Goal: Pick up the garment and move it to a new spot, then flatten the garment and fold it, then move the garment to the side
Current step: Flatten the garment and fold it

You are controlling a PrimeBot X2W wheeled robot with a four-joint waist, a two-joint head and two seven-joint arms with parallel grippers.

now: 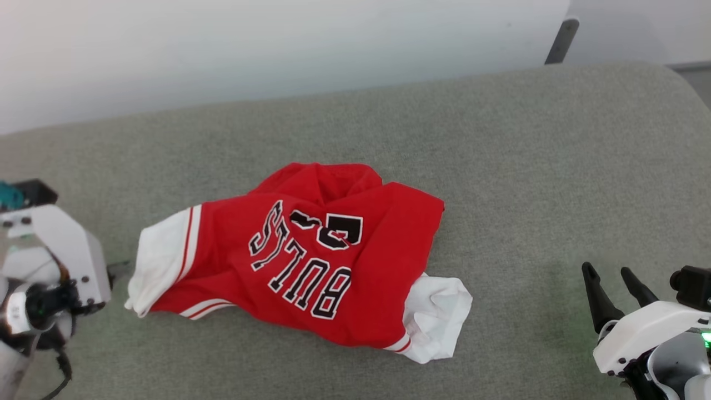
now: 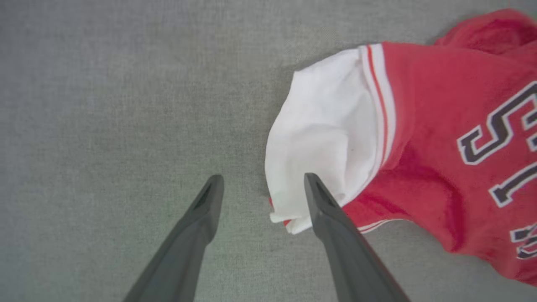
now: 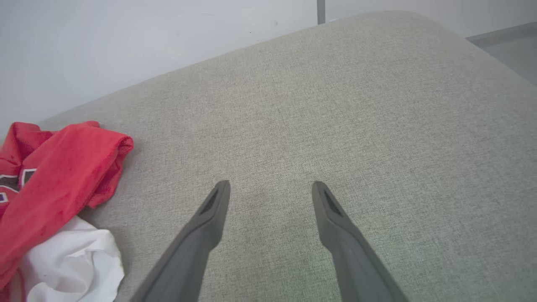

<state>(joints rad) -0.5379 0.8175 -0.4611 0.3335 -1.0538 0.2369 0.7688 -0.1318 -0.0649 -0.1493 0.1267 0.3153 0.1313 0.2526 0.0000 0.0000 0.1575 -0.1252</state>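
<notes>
The garment point(image 1: 311, 261), a red jersey with black "BULLS" lettering, lies crumpled in the middle of the grey-green cushion point(image 1: 555, 166), its print upside down to me. One white striped sleeve point(image 1: 161, 255) sticks out at its left and the other white sleeve point(image 1: 439, 316) at its lower right. In the left wrist view my left gripper point(image 2: 263, 178) is open above the cushion, and its right finger point(image 2: 331, 214) overlaps the edge of the white sleeve point(image 2: 323, 126). My right gripper point(image 1: 606, 270) is open over bare cushion, well right of the garment point(image 3: 54, 176).
A white wall point(image 1: 278, 44) runs behind the cushion. A dark slanted post point(image 1: 561, 41) stands at the back right. The cushion's rounded corner point(image 1: 686, 83) drops off at the far right. Bare cushion stretches on all sides of the garment.
</notes>
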